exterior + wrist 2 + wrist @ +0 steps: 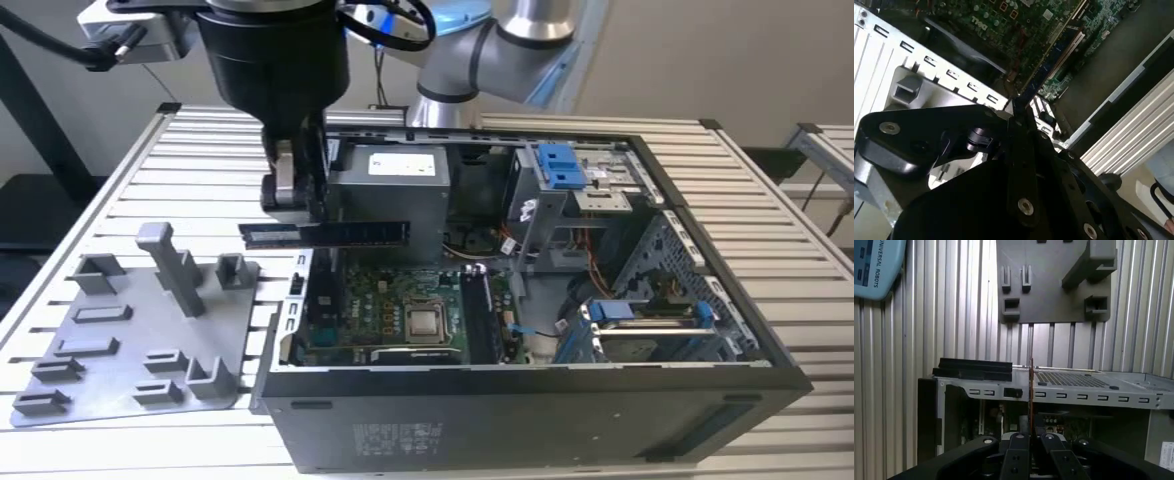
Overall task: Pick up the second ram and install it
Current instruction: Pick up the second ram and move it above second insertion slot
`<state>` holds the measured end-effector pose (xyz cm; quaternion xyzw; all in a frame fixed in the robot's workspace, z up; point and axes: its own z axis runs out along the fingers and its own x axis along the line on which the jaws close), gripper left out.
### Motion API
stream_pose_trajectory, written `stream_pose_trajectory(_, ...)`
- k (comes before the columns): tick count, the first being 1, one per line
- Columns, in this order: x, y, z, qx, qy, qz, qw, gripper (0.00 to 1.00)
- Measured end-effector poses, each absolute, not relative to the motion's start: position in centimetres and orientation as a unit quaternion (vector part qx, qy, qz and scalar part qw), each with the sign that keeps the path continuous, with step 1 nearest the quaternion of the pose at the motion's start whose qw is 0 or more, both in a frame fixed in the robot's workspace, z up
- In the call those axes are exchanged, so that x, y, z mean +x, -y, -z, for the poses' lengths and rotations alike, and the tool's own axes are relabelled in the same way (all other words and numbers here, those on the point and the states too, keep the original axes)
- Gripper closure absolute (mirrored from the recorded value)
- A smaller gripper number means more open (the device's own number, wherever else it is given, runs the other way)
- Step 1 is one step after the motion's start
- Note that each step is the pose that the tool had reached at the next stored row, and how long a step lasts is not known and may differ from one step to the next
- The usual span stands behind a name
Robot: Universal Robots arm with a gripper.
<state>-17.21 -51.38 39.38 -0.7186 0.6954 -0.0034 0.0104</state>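
The second ram (350, 233) is a thin dark stick held level above the rear wall of the open computer case (534, 405), on the exterior view's left. My gripper (310, 222) comes down from above and is shut on the stick near its middle. In the first wrist view the ram (1031, 390) shows edge-on as a thin line rising from between the fingers (1015, 452). In the second wrist view its edge (1024, 95) pokes out past the gripper (1016, 117), over the green motherboard (1019, 30). The memory slots (478, 315) lie lower in the case, beside the processor socket (424, 322).
A grey power-supply box (390, 195) stands in the case just behind the held stick. The grey fixture plate (100, 345) with upright posts (171, 265) lies on the slotted table on the exterior view's left. Blue drive brackets (561, 165) and cables fill the case's other side.
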Motion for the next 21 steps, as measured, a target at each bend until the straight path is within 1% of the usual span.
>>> stream_pose_trajectory(21,-10.6,51.4,-39.4,-0.719,-0.695,0.003,0.01,0.86)
